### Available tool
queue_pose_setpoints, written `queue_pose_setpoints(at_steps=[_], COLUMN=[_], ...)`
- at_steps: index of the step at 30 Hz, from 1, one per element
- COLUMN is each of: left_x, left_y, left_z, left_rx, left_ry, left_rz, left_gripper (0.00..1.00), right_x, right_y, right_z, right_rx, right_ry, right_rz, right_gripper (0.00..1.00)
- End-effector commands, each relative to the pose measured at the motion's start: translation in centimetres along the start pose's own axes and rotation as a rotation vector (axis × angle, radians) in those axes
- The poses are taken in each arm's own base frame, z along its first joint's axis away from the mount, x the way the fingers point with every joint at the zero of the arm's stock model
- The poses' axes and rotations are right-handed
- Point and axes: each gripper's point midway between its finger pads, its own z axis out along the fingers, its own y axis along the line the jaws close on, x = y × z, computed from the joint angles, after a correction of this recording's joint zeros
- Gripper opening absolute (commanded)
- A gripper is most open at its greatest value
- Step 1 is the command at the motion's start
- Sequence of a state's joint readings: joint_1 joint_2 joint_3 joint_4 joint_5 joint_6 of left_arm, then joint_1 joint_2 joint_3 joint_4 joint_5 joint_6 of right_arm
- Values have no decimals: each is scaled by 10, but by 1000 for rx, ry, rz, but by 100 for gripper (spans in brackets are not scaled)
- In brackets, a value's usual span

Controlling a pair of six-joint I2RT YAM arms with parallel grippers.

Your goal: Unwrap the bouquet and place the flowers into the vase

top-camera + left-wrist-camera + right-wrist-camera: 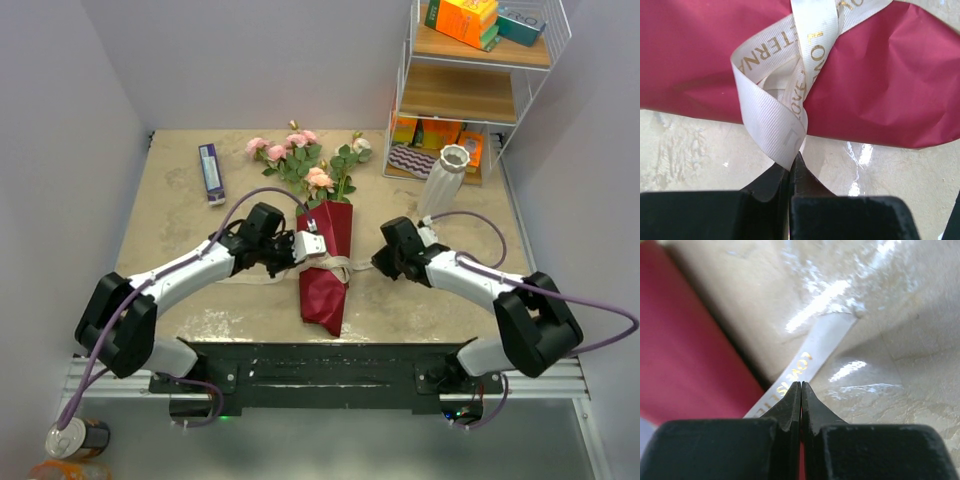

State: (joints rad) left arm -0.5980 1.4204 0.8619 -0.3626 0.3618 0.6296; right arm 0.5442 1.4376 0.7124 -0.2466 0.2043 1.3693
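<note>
Pinches the ribbon (pixel 772 120) loop in fully closed left gripper (pixel 790 169), left of bouquet (pixel 327 275); holds closed, empty right gripper above its tail, right side.

Ribbon (pixel 770 120) of bouquet (pixel 880 85), cream, printed in gold capitals. Left wrist view:
- "TERNA" along the outer loop, cut off at both ends by folds.
- "OVE" running down the upright band.
- "LOVE" on the twisted strand beneath, read at a slant.
- More gold letters at the top edge, cropped, not legible.

Ribbon (pixel 812 352), right wrist view: gold capitals on the flat tail, blurred. "IS" fairly sure, neighbouring letters uncertain.

Blue box (pixel 210 172), top view: pale printing, too small to read.

Orange box (pixel 465 18) on rack (pixel 455 95), and coloured boxes (pixel 405 132) on its lower shelf: printing too small to read.
</note>
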Motion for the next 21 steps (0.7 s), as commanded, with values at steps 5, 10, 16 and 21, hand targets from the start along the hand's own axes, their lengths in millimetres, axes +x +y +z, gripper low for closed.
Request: queue_pose_setpoints(at_steps=[5,10,16,21], left_x=[-34,-44,-46,-51], left_y=[9,15,16,18], left_z=[-21,-25,-25,-27], left_rx=[-8,-7,-3,-5], left_ry=[-49,-52,-44,-52], left_rz=[14,8,4,-2], left_gripper=[0,0,0,0], right_x=[-39,-12,13,19], right_y=[28,-4,-29,-28], right_z=[-32,-32,-21,-26], right_rx=[-124,15,75,76], right_ry=[-239,-282,-328,-402], right_rz=[-431,-683,-831,-898], right_gripper=[4,31,46,50])
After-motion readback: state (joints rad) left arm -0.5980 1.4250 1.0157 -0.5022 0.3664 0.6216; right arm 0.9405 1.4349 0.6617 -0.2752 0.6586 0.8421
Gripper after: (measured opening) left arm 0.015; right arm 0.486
